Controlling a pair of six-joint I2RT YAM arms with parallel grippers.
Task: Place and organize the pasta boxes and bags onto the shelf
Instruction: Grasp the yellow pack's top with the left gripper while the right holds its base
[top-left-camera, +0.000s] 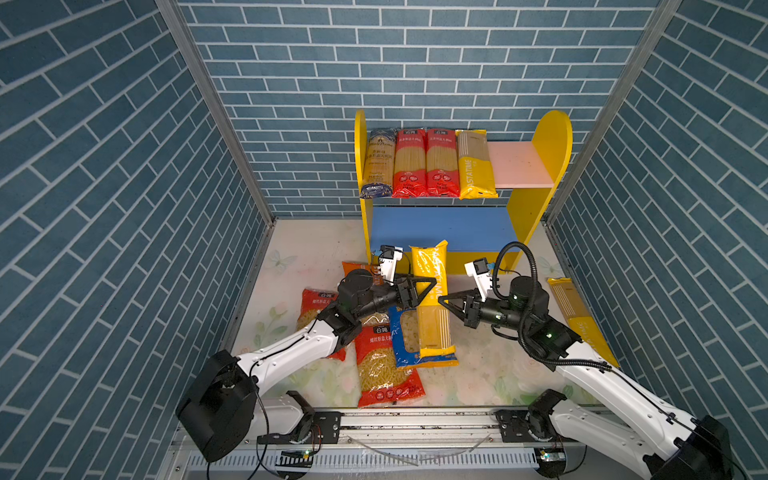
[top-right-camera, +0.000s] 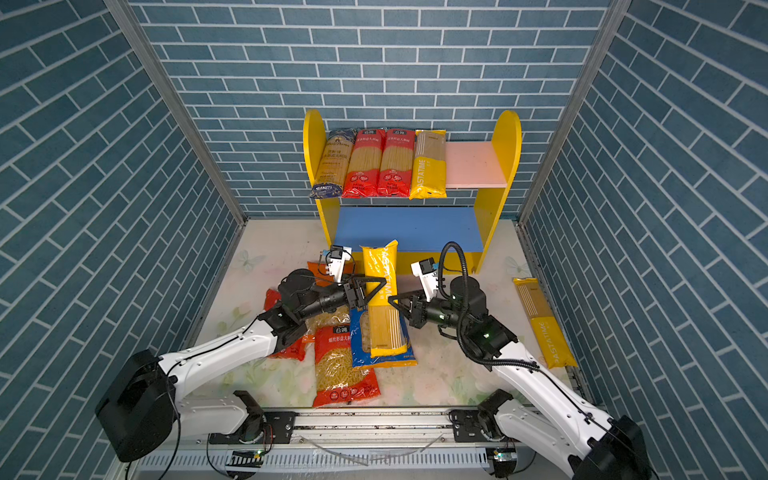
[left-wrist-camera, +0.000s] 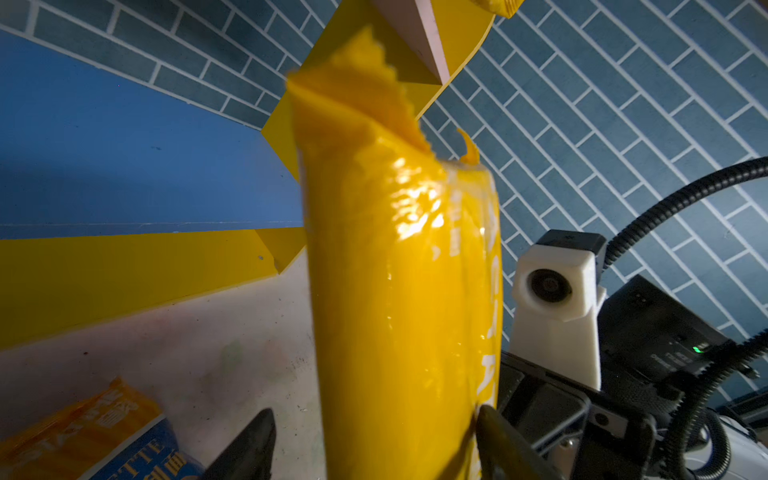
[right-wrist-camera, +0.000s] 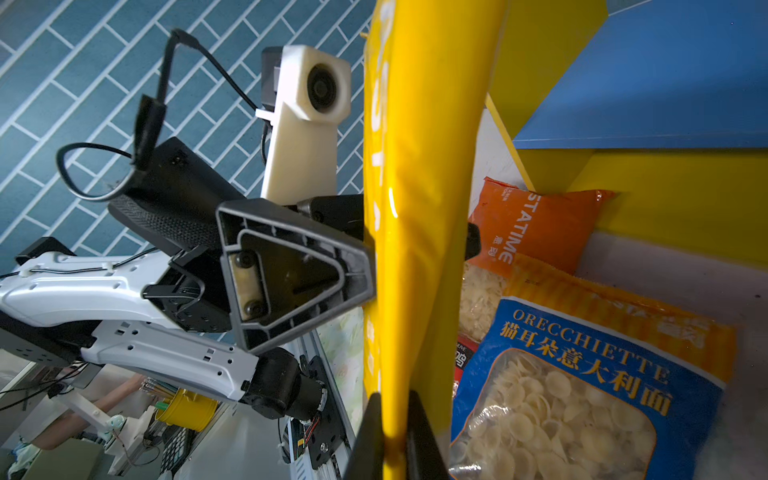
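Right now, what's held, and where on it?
The yellow PASTATIME spaghetti pack. The right gripper pinches its long edge about mid-length. The left gripper straddles the pack from the opposite side, with a gap on one side: not clamped yet.

The pale floral tabletop (top-left-camera: 490, 374) carries the shelf (top-left-camera: 552, 137) at twelve o'clock. Across its pink upper board (top-left-camera: 519, 166) lie a dark blue pack (top-left-camera: 377, 166), a red pack (top-left-camera: 409, 164), a second red pack (top-left-camera: 441, 164) and a yellow pack (top-left-camera: 473, 166), side by side. Down on the tabletop, a long yellow pack (top-left-camera: 577, 316) lies at three o'clock, a red bag (top-left-camera: 384, 365) at six, another red bag (top-left-camera: 313, 307) at nine, an orange bag (top-left-camera: 353, 270) at ten and a blue-yellow bag (top-left-camera: 405, 336) near the middle.
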